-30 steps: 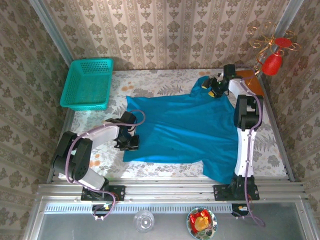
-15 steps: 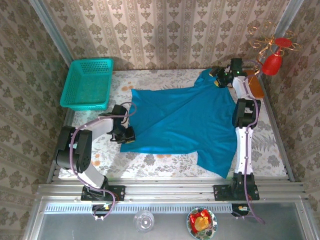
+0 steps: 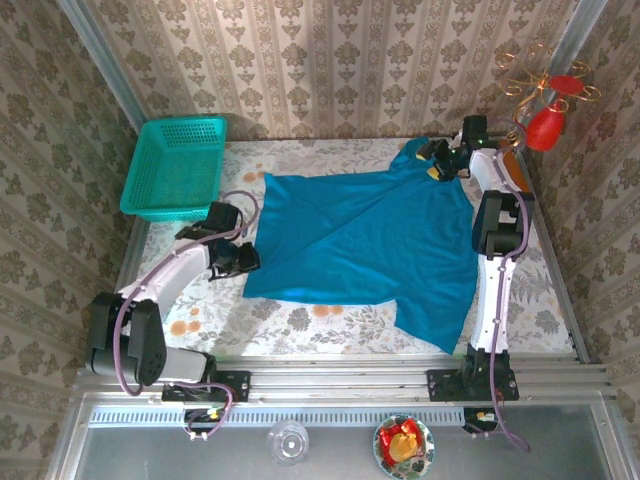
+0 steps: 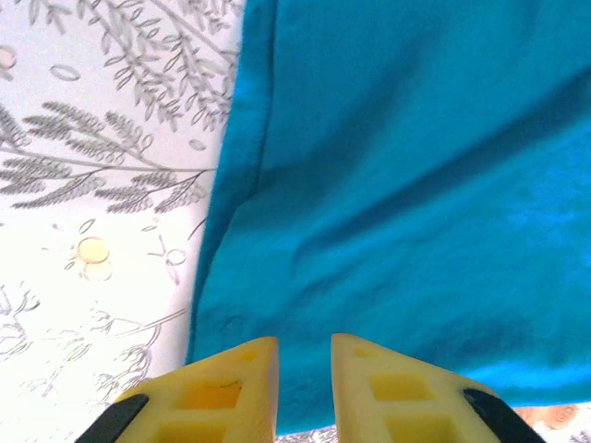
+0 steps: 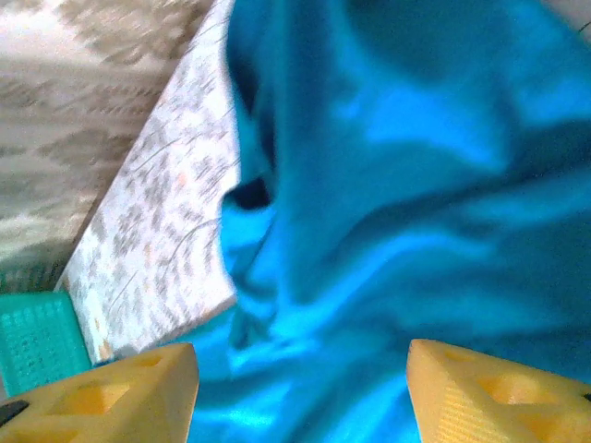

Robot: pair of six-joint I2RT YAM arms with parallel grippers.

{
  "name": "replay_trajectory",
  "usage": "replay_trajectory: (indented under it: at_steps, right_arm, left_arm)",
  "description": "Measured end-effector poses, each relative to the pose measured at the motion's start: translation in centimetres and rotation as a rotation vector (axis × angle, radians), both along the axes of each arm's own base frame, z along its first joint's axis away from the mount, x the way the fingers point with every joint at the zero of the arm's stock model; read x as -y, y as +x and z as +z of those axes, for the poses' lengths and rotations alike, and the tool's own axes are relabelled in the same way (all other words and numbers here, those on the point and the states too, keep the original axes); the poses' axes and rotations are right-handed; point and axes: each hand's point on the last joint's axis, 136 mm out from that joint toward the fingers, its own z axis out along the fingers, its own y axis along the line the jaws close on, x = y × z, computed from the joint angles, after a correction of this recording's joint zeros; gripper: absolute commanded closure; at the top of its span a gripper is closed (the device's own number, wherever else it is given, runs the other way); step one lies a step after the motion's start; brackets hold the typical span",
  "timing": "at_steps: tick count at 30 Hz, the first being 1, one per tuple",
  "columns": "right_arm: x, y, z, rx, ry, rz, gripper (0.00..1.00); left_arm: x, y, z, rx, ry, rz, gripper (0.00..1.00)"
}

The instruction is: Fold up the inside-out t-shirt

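Bench (image 3: pixel 300 325) under me wears a floral cover, and the inside-out t-shirt (image 3: pixel 370 240) lies spread across its middle and right side. A teal basket (image 3: pixel 178 168) sits at the far left corner, apart from the cloth. My left jaws stand narrowly parted at the shirt's left edge, cloth just ahead of them. My right jaws gape wide over the bunched far right corner.

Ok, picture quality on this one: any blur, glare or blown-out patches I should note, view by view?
Top external: evenly lit and sharp, the t-shirt reads cleanly. Left wrist: the tablecloth beside the shirt is washed out almost to white, though the teal fabric is crisp. Right wrist: soft throughout, folds smeared, the wall at upper left blurred most.
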Motion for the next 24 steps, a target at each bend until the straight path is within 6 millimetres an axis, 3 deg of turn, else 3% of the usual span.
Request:
replay_trajectory:
  at_steps: [6, 12, 15, 19, 24]
  right_arm:
    - [-2.6, -6.3, 3.7, 0.004, -0.033, 0.067, 0.38]
    - [-3.6, -16.0, 2.9, -0.078, -0.054, 0.086, 0.38]
    - [-3.8, -20.6, 2.0, -0.12, -0.068, 0.089, 0.38]
    - [-4.0, -25.7, 1.9, -0.137, -0.092, 0.093, 0.37]
    - [-4.3, -29.9, 2.6, -0.128, -0.105, 0.098, 0.37]
  left_arm:
    - [-1.4, -3.0, -2.3, -0.078, 0.033, 0.012, 0.82]
    - [-2.7, -4.7, -3.9, -0.12, 0.021, 0.059, 0.68]
    - [-3.0, -5.0, -4.0, -0.12, 0.016, 0.074, 0.67]
    - [-2.5, -4.6, -4.0, -0.097, -0.02, 0.076, 0.67]
    - [-1.8, -4.9, -5.0, -0.112, -0.081, 0.09, 0.67]
